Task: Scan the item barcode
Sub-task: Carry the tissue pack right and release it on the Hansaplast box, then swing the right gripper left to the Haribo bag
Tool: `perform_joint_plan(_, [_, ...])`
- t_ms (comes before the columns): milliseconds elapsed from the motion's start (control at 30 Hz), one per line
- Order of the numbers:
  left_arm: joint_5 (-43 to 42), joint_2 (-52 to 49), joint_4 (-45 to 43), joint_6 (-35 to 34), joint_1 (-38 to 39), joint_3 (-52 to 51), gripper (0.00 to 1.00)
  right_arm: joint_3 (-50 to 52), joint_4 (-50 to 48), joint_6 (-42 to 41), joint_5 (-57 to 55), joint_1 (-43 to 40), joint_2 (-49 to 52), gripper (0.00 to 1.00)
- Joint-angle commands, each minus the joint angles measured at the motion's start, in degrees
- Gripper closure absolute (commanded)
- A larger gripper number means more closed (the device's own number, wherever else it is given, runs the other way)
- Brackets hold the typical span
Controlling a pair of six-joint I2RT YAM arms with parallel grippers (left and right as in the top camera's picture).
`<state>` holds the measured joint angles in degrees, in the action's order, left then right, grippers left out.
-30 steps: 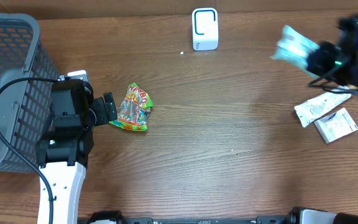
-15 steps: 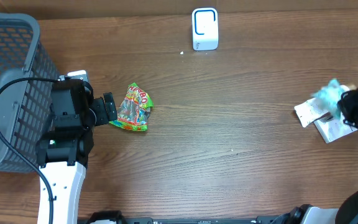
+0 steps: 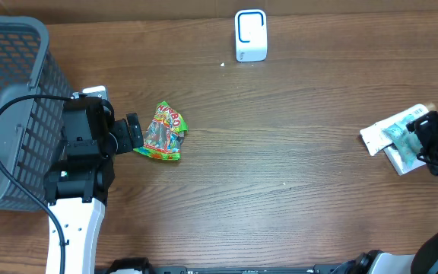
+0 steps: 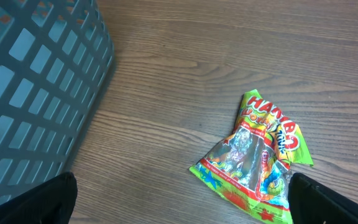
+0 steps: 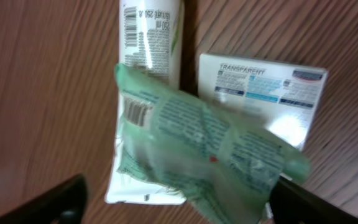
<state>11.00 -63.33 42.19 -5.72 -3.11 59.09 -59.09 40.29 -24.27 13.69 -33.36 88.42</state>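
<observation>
Grey plastic basket (image 3: 6,106) sits at the far left of the brown wooden table (image 3: 280,190). Next to it is the left arm. The left gripper (image 3: 134,133) is held well above the table, and its two black fingers (image 4: 42,199) are spread wide with nothing between them. Just in front of the tips lies a crinkly candy bag (image 3: 162,132). It is green, red and yellow, and it lies flat on the wood. I cannot tell if the fingers touch it.

Up at the back edge, near the middle, stands the white scanner (image 3: 250,35). It is well apart from everything else.

Over on the right side there is a small pile. A white tube (image 3: 377,137) and a white box (image 3: 411,158) lie side by side on the table. A soft green packet (image 3: 398,134) lies across both of them. From the right wrist camera, a small barcode (image 5: 135,112) shows on the packet near its left end. The right gripper (image 3: 424,144) is right over this pile. Its fingers (image 5: 61,199) are spread far apart, one past each end of the packet, and they do not squeeze it.
</observation>
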Motion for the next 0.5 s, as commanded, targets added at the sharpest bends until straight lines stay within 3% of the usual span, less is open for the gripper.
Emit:
perform_joint_plan(0, [0.5, 0.3, -0.2, 0.8, -0.2, 0.2, 0.0, -5.4, 1.2, 4.0, 6.4, 0.4, -1.0, 0.0])
perform_joint_plan(333, [0.5, 0.3, -0.2, 0.8, -0.2, 0.2, 0.0, -29.0, 19.6, 6.9, -0.1, 8.4, -2.0, 0.0])
perform_joint_plan(467, [0.5, 0.3, -0.2, 0.8, -0.2, 0.2, 0.0, -30.1, 18.3, 6.8, 8.5, 11.6, -1.9, 0.0])
